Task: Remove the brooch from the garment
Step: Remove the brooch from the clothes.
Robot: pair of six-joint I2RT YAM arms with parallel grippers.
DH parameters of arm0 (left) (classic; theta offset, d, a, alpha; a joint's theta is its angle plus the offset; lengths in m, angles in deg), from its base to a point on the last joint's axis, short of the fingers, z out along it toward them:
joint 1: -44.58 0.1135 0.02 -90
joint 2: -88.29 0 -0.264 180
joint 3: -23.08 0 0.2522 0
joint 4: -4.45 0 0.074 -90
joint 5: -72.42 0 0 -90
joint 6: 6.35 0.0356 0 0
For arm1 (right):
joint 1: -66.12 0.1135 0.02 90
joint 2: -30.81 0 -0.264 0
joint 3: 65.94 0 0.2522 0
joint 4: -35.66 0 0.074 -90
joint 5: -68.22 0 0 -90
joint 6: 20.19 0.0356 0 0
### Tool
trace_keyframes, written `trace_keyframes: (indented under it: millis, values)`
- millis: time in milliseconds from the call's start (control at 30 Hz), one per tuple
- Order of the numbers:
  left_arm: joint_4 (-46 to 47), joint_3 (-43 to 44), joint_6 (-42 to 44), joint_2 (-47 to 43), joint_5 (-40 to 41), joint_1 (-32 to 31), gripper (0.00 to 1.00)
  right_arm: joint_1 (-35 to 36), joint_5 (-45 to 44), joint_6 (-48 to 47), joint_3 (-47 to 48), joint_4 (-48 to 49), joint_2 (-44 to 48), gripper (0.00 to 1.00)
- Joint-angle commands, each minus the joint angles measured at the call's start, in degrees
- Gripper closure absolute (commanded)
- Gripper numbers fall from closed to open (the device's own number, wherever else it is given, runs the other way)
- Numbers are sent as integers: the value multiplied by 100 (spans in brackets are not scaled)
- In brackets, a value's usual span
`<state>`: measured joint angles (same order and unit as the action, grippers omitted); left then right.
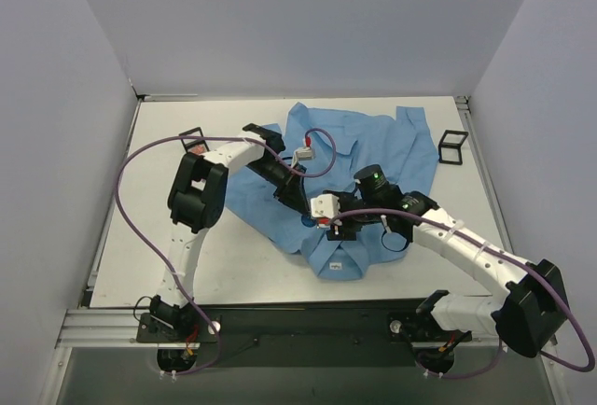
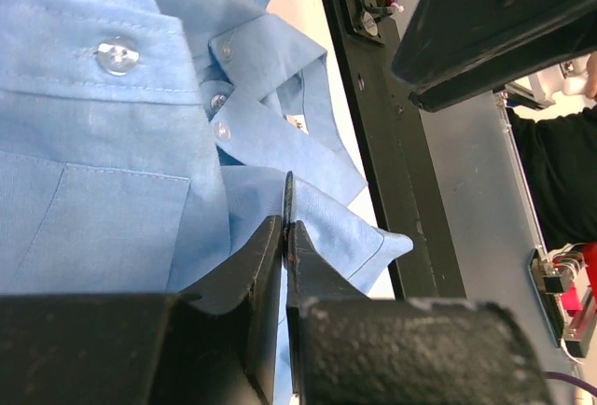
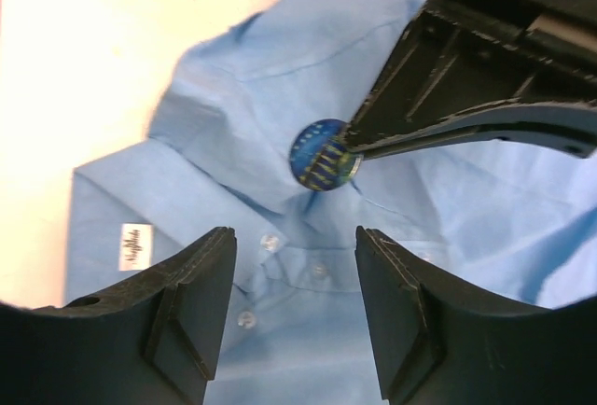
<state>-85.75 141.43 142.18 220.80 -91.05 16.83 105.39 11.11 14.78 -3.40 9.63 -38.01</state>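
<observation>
Dark-blue round brooch (image 3: 322,155) above the light blue collared shirt (image 1: 373,144): I clamped its rim in my left gripper (image 2: 289,237), apparently steadying it for my half-open, empty right gripper (image 3: 294,237).

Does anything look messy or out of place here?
The shirt lies rumpled and bunched rather than flat, the left gripper pinching the rim of the brooch above it. Nothing looks spilled or damaged.

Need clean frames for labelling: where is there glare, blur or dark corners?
Right wrist: table washed out to a warm glare, lower left corner dark, brooch sharp. Left wrist: shirt crisp, left gripper soft up close. Top external: even light, faint shadows.
</observation>
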Motion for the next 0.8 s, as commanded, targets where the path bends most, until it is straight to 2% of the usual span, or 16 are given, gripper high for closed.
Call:
trace_keyframes:
  millis: [0,233,367,400,600,633,767]
  values:
    - [-1373,-1,213,-410,-343,15,100,-156,1019,64,133,-372,166,46]
    - [-1364,8,89,-313,-282,-55,100,212,-193,-1484,18,-504,79,46]
    - [-1364,43,-25,-252,-255,-64,100,590,-870,-2046,-192,-145,-35,43]
    - [-1364,61,-51,-243,-247,-64,100,704,-1289,-2160,-402,21,-105,42]
    - [-1364,114,-192,-41,-168,-64,100,1171,-2417,-3206,-1316,1935,-316,39]
    - [-1364,114,-201,-41,-176,-73,100,1223,-2627,-3529,-1709,2731,-343,39]
    - [-1364,114,-192,-50,-194,-73,100,1285,-2708,-4041,-2442,4503,-431,40]
